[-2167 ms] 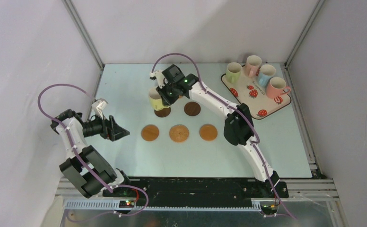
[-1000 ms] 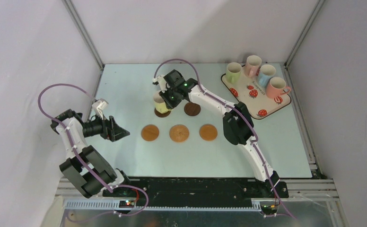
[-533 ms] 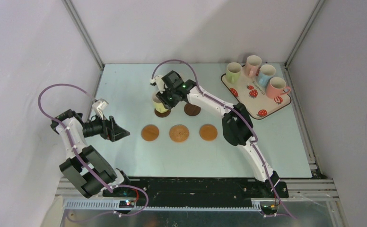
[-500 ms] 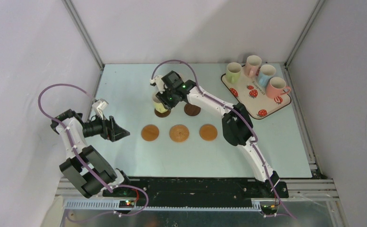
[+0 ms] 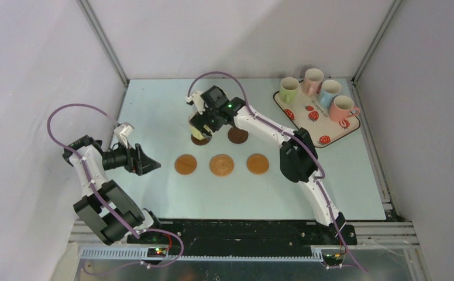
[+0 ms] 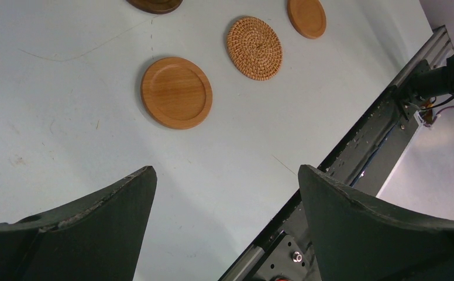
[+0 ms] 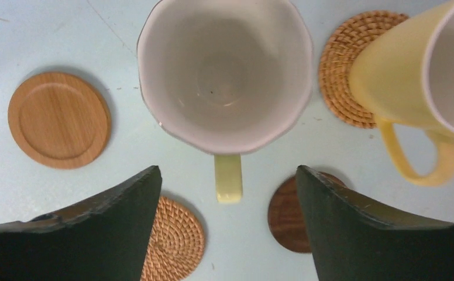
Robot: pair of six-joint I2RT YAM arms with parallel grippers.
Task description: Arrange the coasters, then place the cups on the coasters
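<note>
A pale green cup [image 7: 224, 76] stands upright on a dark brown coaster [image 5: 200, 140], white inside up, handle toward the camera. My right gripper [image 7: 227, 170] is open just above it, one finger on each side and touching nothing. To its right a yellow cup [image 7: 412, 76] seems to stand on a woven coaster [image 7: 337, 70]. The second dark brown coaster [image 5: 237, 135] lies bare. Three orange coasters [image 5: 185, 164], [image 5: 221, 164], [image 5: 257, 163] form a row nearer me. My left gripper [image 5: 145, 163] hangs open and empty at the left.
The strawberry tray [image 5: 330, 133] at the back right carries several cups: a pale green cup [image 5: 288, 89], a pink cup [image 5: 313, 81], a blue cup [image 5: 330, 92] and a second pink cup [image 5: 341, 108]. Walls close in the table on three sides. A black rail [image 6: 359, 146] runs along the near edge.
The right gripper lowered the pale green cup onto the left dark brown coaster, then opened and let it go. The left arm has not moved.
</note>
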